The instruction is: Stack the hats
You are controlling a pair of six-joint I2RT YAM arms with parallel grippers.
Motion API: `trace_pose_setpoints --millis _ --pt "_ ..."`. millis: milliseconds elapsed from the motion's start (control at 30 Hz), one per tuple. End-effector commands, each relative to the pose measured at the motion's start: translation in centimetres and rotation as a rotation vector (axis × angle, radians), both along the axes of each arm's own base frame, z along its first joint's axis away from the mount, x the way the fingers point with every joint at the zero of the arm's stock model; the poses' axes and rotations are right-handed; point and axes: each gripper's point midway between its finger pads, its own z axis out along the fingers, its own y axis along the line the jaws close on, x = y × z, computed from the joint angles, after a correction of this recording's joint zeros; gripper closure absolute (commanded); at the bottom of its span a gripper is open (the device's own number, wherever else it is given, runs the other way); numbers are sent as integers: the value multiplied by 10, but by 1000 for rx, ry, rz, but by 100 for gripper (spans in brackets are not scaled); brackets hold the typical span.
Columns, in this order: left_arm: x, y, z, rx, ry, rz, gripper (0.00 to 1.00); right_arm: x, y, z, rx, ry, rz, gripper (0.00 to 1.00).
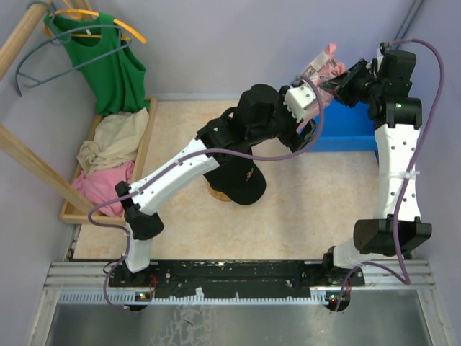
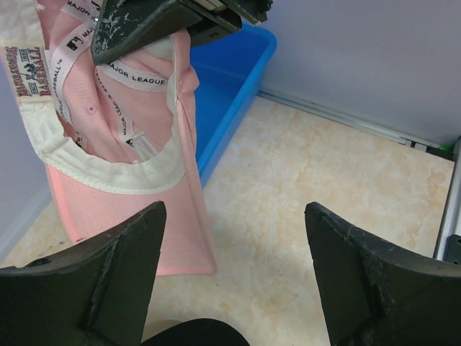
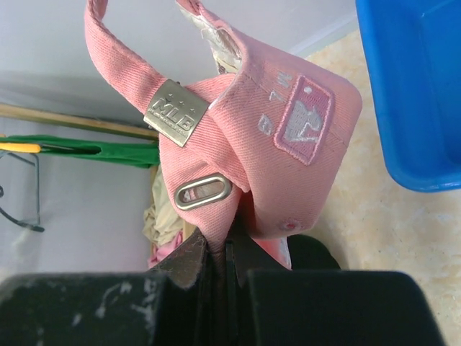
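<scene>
Right wrist view: right gripper (image 3: 220,249) is pinching the pink hat (image 3: 288,144) by its rear strap, holding it aloft at far right beside the blue bin (image 1: 346,133).
Left gripper (image 2: 234,213) is hovering just beside it, jaws spread and empty, probably to steady the dangling crown; the black hat (image 1: 241,180) is lying mid-table, apparently topping the stack.

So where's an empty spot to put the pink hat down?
The bare tabletop between the black cap and the right arm is free, up to the blue bin. It's crowded on the left, by the tray of cloths.
</scene>
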Motion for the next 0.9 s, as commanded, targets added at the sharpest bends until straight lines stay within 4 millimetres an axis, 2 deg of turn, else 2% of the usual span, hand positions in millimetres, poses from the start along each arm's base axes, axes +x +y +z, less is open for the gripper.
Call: trace_pose_setpoints --millis 0,100,300,467,500,533,633,733,833,867 --pt "8 -4 1 19 -46 35 15 -22 12 36 22 -92 45 100" --pt "11 -10 -9 33 -38 37 14 -30 23 40 21 -94 82 100" --pt "20 -17 -25 64 -33 60 12 -51 54 37 45 -83 156 100" --pt "35 -12 -46 123 -32 139 15 -66 64 41 71 -88 193 100" --pt "38 -10 -46 125 -34 162 18 -68 65 40 70 -83 197 100" --pt "41 -8 -45 122 -35 187 27 -70 66 39 69 -81 200 100" --pt "46 -3 -37 101 -48 228 64 -74 66 36 69 -77 202 100" --pt "48 -1 -30 81 -52 241 79 -76 67 33 75 -73 206 100" --pt "50 2 -28 59 -27 239 100 -77 67 34 70 -80 209 100" --pt "50 5 -24 39 -12 232 100 -76 65 35 57 -88 204 100"
